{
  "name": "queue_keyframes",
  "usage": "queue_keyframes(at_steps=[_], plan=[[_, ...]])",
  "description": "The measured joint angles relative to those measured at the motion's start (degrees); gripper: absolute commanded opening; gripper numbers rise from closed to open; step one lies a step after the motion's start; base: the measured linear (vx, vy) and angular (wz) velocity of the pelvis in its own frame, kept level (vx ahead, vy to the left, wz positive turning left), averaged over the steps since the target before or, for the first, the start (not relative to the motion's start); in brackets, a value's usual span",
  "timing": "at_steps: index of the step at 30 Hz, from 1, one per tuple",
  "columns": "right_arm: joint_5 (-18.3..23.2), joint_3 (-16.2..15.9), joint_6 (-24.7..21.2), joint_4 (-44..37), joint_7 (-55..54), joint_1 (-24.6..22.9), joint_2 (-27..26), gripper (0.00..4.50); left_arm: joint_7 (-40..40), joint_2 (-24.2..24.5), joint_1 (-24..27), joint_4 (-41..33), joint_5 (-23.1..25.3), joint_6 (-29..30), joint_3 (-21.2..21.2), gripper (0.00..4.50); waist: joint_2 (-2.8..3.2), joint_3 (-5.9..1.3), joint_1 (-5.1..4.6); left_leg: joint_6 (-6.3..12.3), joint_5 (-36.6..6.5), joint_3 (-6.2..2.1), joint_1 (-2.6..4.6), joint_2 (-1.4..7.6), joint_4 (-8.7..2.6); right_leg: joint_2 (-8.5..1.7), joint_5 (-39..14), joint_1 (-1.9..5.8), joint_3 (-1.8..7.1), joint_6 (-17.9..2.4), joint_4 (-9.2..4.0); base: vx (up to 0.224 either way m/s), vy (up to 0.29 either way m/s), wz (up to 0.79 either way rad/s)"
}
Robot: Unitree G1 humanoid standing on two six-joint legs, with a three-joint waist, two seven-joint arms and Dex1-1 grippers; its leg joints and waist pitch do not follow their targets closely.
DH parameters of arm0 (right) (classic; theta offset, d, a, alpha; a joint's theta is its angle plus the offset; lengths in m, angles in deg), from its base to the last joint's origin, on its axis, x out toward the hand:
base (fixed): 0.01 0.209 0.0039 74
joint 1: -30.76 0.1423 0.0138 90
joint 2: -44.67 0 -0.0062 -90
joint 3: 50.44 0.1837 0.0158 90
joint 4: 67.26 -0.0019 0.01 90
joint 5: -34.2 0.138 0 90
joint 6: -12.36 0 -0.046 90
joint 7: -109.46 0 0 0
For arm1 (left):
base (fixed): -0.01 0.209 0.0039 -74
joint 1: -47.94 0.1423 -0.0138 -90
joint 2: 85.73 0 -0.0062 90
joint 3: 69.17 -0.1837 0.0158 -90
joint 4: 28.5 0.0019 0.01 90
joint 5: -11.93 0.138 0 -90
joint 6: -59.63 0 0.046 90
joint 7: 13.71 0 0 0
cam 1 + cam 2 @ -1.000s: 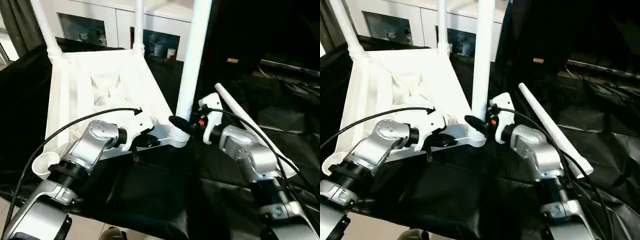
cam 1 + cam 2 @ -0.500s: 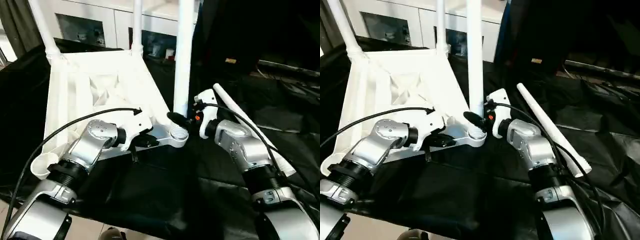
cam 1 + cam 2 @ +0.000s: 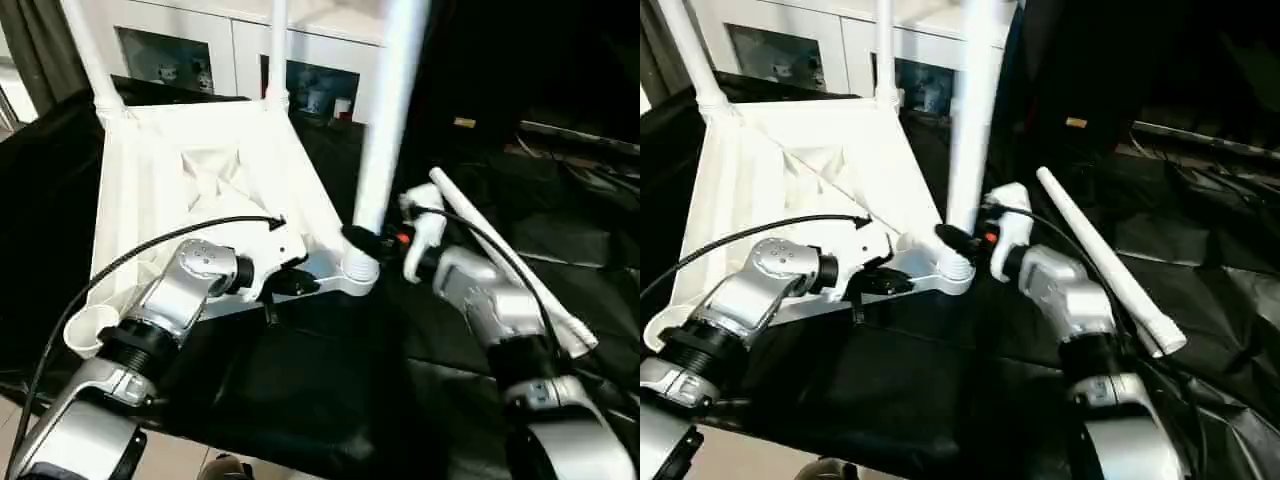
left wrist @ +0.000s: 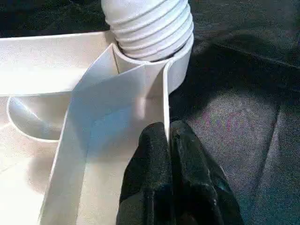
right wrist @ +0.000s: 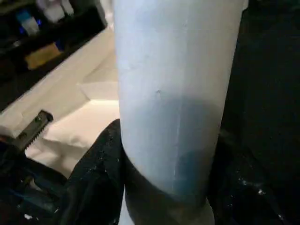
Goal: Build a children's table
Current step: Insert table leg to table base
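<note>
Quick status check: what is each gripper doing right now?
Left gripper: shut on the tabletop rim beside the corner socket.
Right gripper: shut on the leg standing in that socket.

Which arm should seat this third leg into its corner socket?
Right. The right gripper already clasps the leg just above the corner socket, while the left gripper is pinched on the tabletop rim, steadying it.

1 white tabletop, upside down. 4 white tube legs: 3 standing in corner sockets, 1 loose on black cloth. 2 grippers.
</note>
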Motion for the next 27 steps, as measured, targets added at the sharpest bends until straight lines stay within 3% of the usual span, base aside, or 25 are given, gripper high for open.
queue_keyframes(at_steps=[11, 15, 22, 27], plan=[[3.0, 4.5, 8.6, 1.2, 0.4, -4.7, -3.7, 1.90, 0.2, -0.7, -0.2, 1.6, 0.3, -1.0, 0.2, 0.00, 0.61, -0.26, 0.07, 0.00, 0.0, -0.06, 0.02, -0.01, -0.01, -0.01, -0.1, 0.12, -0.06, 0.2, -0.18, 0.000, 0.000, 0.00], [3.0, 5.6, 14.2, 3.3, 0.5, -6.3, -5.5, 1.90, 0.3, -1.0, -0.2, 2.1, 0.3, -1.3, 0.3, 0.00, 0.85, -0.41, 0.08, 0.01, 0.0, -0.07, 0.03, -0.01, -0.03, -0.01, -0.1, 0.19, -0.07, 0.2, -0.29, 0.000, 0.000, 0.00], [2.1, 4.5, 20.7, 4.3, 2.1, -8.5, -5.9, 1.89, 0.4, -1.2, -0.2, 2.6, 0.4, -1.6, 0.3, 0.00, 1.00, -0.51, -0.01, 0.03, 0.0, -0.09, 0.05, -0.01, -0.17, -0.01, -0.1, 0.35, -0.12, 0.2, -0.67, 0.000, 0.000, 0.00], [-1.4, 2.3, 25.3, 3.9, 2.2, -8.9, -5.1, 1.89, 0.4, -1.4, -0.4, 3.3, 0.4, -2.1, 0.3, 0.00, 1.09, -0.56, -0.02, 0.03, 0.0, -0.09, 0.04, -0.05, -0.22, -0.01, -0.1, 0.38, -0.11, 0.2, -0.79, 0.000, 0.000, 0.00]])
